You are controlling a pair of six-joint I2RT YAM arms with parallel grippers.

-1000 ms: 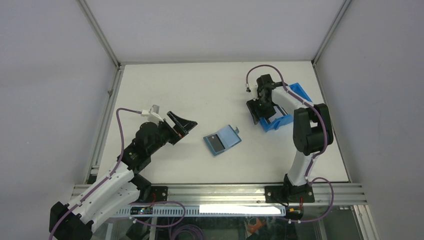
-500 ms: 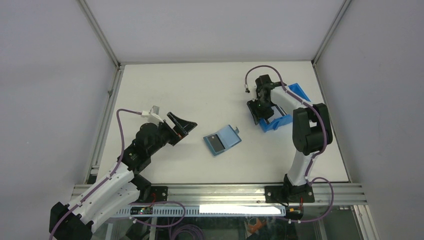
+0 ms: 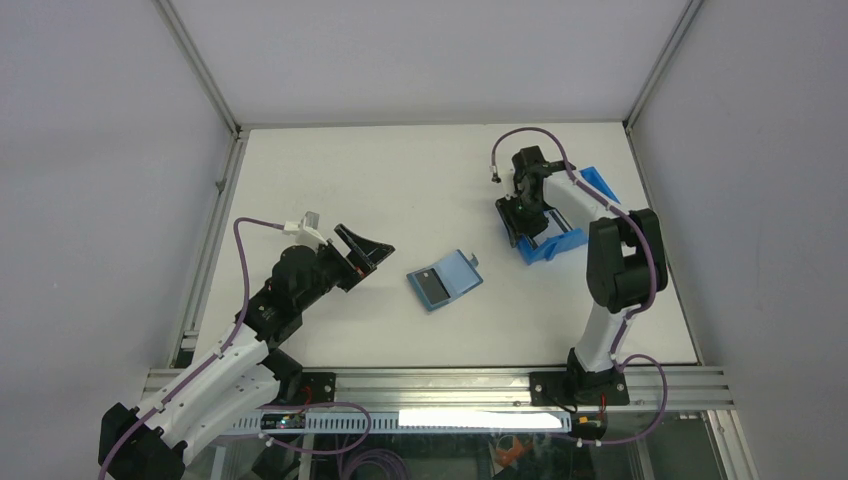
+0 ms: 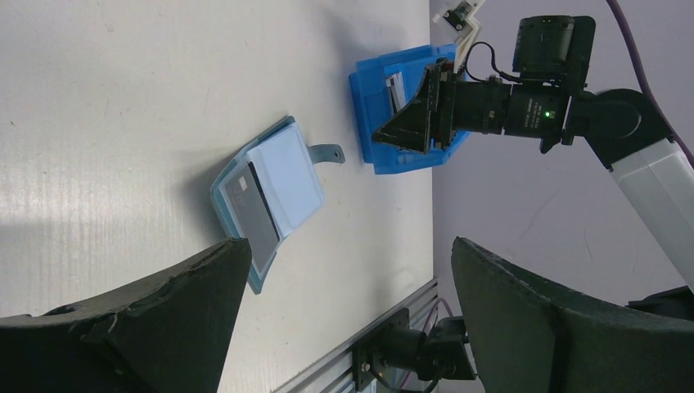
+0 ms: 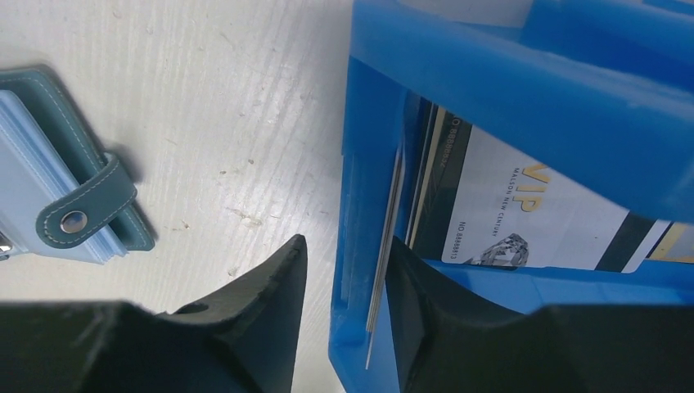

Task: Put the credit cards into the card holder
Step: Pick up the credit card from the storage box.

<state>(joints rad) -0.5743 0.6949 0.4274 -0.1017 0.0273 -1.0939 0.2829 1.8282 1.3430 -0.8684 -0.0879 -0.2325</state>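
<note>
White tabletop point(image 3: 400, 180) ringed by grey walls: little has moved on it in the last second. The right gripper point(image 5: 348, 246) has drawn its jaws in from a wider spread and nudged closer against the blue plastic bin point(image 5: 507, 74) at 2 o'clock. It now straddles the bin's near wall, one finger outside and one inside. A sliver of table shows between the outer finger and the wall, so the jaws are narrow but not clamped, and nothing is held. I judge this as a pinch being set up on a card standing against that wall; no card is out yet.

The left gripper point(image 4: 352, 246) has stayed at 9 o'clock, spread wide and empty, facing the centre.

Most of the credit cards point(image 5: 524, 213) lie face up inside the bin, pale with a dark stripe, one lettered VIP in gold. The card holder point(image 3: 445, 280) has not shifted. It lies open near the table's centre, teal outside and light blue within. A dark card-like rectangle shows on one half, and its snap tab points towards the bin.
</note>
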